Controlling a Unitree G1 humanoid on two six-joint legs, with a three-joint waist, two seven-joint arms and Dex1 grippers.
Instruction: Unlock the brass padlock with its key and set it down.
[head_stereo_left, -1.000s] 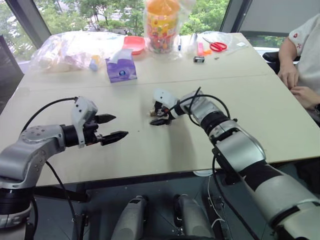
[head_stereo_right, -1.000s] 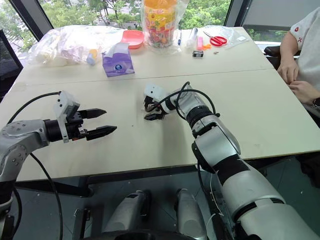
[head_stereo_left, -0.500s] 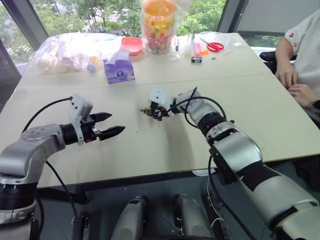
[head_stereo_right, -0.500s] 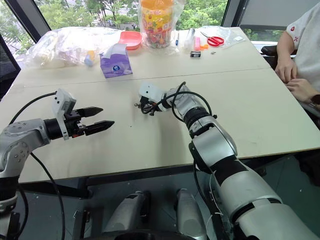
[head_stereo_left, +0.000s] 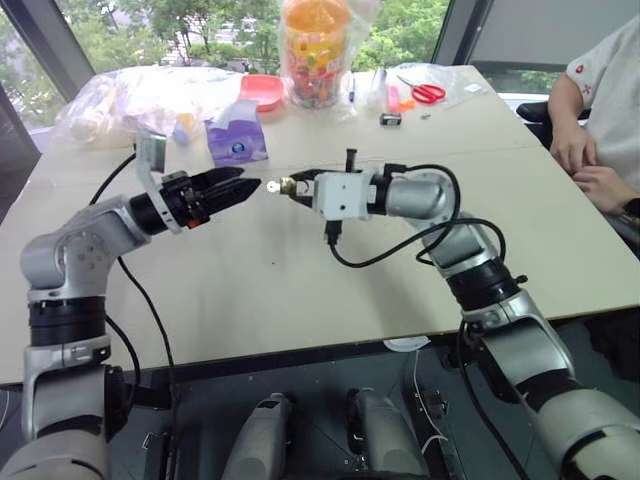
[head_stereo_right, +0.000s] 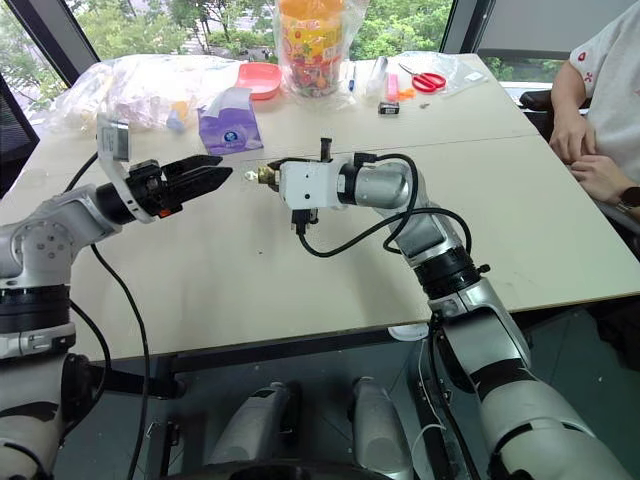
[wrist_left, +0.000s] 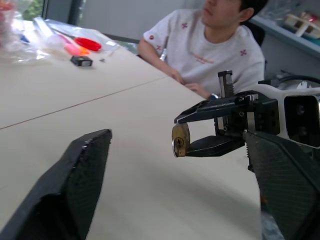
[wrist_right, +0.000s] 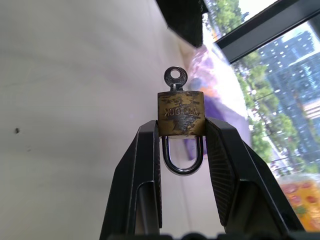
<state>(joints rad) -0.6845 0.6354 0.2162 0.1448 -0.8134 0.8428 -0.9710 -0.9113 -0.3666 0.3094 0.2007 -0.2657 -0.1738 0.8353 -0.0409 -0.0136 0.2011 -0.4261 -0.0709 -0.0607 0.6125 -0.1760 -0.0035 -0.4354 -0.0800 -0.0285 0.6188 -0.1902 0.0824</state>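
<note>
Above the near half of the table (head_stereo_left: 300, 290), we hold the brass padlock (wrist_right: 180, 113) clamped between the two fingers of our right gripper (head_stereo_left: 296, 186), shackle tucked back between the fingers, key (wrist_right: 175, 77) seated in the keyway. The lock's long axis runs along the gripper, so the key head juts toward nine o'clock in the head view. Our left gripper (head_stereo_left: 238, 188), fingers apart, sits just beside it at nine o'clock, tips facing the key, clearly the nearer hand to turn it. Farther off, a person's hands (head_stereo_left: 590, 170) rest at the table's edge.
</note>
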